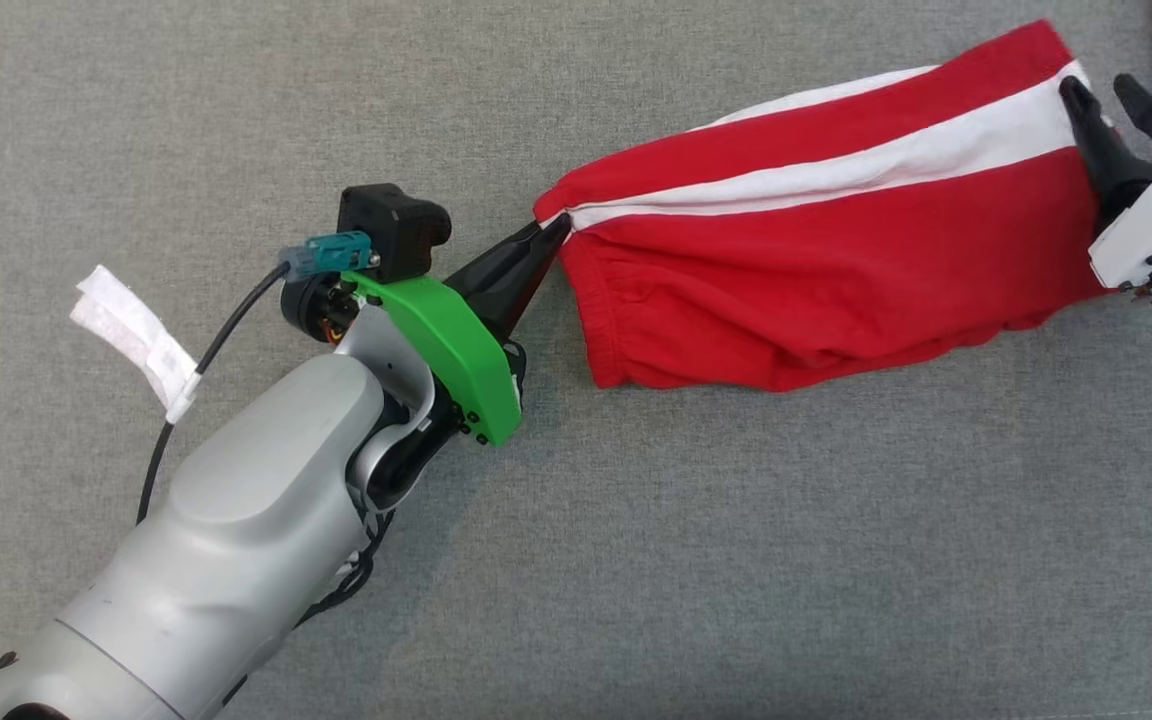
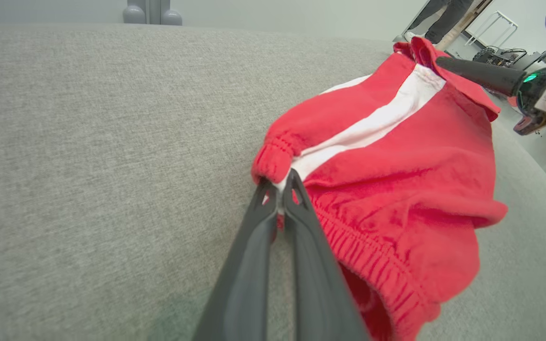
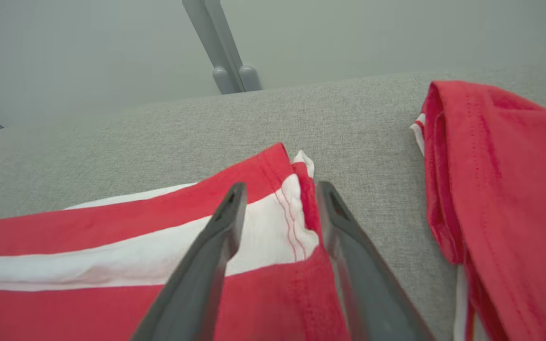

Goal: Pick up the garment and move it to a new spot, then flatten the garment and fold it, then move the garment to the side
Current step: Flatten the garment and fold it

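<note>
At the waistband (image 2: 273,158), left tool (image 2: 281,179) pinches the garment (image 1: 836,270); right tool (image 3: 281,186) gapes, wrist (image 1: 1151,225) cropped.

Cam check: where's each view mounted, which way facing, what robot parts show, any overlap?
Head view: head-mounted, facing down at red shorts with a white stripe on grey fabric surface; shows pale left forearm, left gripper, right gripper.
Left wrist view: on left wrist, along its shut fingers at the waistband corner.
Right wrist view: on right wrist, along its open fingers at the hem.
Shared: all see the shorts; left wrist also catches right gripper.
</note>
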Available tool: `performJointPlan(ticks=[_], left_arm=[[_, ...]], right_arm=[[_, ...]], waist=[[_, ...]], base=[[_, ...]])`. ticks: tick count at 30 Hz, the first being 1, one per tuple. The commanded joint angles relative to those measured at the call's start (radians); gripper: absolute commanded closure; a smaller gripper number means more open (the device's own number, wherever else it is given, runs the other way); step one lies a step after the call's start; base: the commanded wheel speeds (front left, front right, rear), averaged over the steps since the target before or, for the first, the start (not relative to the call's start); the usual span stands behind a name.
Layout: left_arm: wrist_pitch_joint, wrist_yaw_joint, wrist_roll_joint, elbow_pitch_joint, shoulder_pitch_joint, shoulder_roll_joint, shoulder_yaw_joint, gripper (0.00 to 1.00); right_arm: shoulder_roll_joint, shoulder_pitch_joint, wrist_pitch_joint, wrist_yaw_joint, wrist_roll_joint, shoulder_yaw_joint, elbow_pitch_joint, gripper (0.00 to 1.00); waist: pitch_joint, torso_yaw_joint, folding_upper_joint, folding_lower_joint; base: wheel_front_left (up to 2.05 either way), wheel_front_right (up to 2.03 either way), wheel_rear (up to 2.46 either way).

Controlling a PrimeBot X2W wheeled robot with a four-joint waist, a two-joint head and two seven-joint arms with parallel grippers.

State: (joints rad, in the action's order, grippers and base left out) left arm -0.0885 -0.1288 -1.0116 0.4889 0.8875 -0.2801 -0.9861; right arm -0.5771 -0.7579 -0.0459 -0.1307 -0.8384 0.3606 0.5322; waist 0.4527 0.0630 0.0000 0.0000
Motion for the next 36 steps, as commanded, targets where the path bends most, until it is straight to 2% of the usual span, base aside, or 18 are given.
performJointPlan(ticks=[1,5,7,11,16,22,28,36], left_arm=[[-0.023,-0.002,-0.007,0.008,0.009,-0.007,-0.007,0.0],[-0.108,0.0,0.013,0.034,-0.041,-0.017,-0.019,0.0],[-0.136,0.018,0.031,0.035,-0.067,-0.023,-0.016,0.0],[-0.171,0.094,0.078,-0.001,-0.16,-0.044,0.022,0.0],[-0.176,0.213,0.19,-0.159,-0.367,-0.033,0.196,0.0],[-0.176,0.28,0.379,-0.355,-0.624,0.029,0.377,0.0],[-0.175,0.287,0.549,-0.464,-0.803,0.109,0.497,0.0],[-0.175,0.218,0.713,-0.52,-0.884,0.186,0.537,0.0]], right_arm=[[-0.005,0.006,0.035,0.0,-0.014,0.013,0.0,0.0],[-0.024,0.074,0.113,0.0,-0.063,0.067,-0.021,0.0],[-0.033,0.115,0.14,0.0,-0.076,0.092,-0.038,0.0],[-0.047,0.201,0.195,0.0,-0.095,0.127,-0.075,0.0],[-0.054,0.317,0.253,0.0,-0.112,0.132,-0.106,0.0],[-0.029,0.457,0.287,0.0,-0.12,0.09,-0.125,0.0],[-0.02,0.509,0.269,0.0,-0.115,0.039,-0.113,0.0],[-0.065,0.399,0.151,0.0,-0.031,-0.079,0.064,0.0]], waist=[[-0.014,-0.003,0.0,0.0],[-0.068,-0.008,0.0,0.0],[-0.098,-0.011,0.0,0.0],[-0.163,-0.02,0.0,0.0],[-0.232,-0.011,0.0,0.0],[-0.284,0.028,0.0,0.0],[-0.304,0.089,0.0,0.0],[-0.271,0.219,0.0,0.0]], base=[[0.0,0.0,0.0],[0.0,0.0,0.0],[0.0,0.0,0.0],[0.0,0.0,0.0],[0.0,0.0,0.0],[0.0,0.0,0.0],[0.0,0.0,0.0],[0.0,0.0,0.0]])
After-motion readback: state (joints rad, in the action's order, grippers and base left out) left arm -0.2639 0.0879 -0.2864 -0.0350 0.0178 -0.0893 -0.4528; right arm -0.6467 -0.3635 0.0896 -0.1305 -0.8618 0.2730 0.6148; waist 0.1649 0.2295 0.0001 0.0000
